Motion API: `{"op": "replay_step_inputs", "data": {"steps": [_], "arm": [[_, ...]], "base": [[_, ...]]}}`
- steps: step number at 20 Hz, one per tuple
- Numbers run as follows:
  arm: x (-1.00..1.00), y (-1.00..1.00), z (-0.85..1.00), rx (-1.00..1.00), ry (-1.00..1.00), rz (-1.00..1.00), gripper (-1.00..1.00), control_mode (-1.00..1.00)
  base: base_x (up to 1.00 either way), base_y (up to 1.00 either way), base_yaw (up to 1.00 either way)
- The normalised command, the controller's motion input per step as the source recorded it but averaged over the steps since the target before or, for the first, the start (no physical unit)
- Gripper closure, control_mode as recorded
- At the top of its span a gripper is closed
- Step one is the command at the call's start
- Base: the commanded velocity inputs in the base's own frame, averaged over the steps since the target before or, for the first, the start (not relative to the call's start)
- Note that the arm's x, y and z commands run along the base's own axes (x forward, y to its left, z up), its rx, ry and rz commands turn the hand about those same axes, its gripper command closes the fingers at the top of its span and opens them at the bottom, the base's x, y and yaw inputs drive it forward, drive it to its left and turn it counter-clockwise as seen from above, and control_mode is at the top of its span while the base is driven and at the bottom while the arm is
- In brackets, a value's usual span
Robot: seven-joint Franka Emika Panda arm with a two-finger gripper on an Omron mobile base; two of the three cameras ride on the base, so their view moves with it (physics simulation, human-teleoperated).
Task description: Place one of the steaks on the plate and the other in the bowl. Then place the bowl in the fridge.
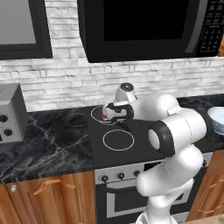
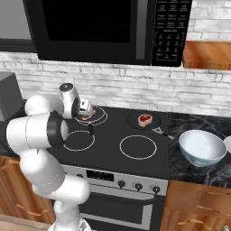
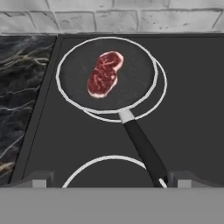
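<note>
White arm bent over stove, claw [image 3: 107, 178] spread wide, hovering above steak [image 3: 104, 74] in frying pan [image 3: 70, 83].

We face a white painted brick wall [image 2: 135, 85] running behind a black glass cooktop [image 2: 122, 135] marked with white burner rings. At twelve o'clock above it hangs a black microwave [image 2: 103, 29] with a keypad on its right side. Black marble counter [image 1: 43, 140] with pale veins spreads toward nine o'clock, where a grey toaster [image 1: 11, 113] stands. Below the cooktop sits a steel oven front [image 2: 122, 198] with round knobs, flanked by warm wooden cabinets [image 1: 48, 201]. A wooden cabinet [image 2: 210, 54] hangs at two o'clock.
</note>
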Motion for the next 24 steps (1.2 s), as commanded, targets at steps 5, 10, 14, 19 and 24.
{"op": "replay_step_inputs", "data": {"steps": [5, 10, 14, 19, 24], "arm": [[0.46, 0.01, -0.23, 0.00, 0.00, -0.02, -1.00, -1.00], [0.34, 0.10, -0.21, 0.00, 0.00, -0.04, -1.00, -1.00], [0.32, 0.11, -0.19, 0.00, 0.01, -0.06, -1.00, -1.00], [0.28, 0.02, -0.15, 0.00, 0.04, -0.05, -1.00, -1.00], [0.35, 0.06, -0.21, 0.00, 0.02, -0.01, -1.00, -1.00]], "base": [[0.00, 0.00, 0.00], [0.00, 0.00, 0.00], [0.00, 0.00, 0.00], [0.00, 0.00, 0.00], [0.00, 0.00, 0.00]]}}
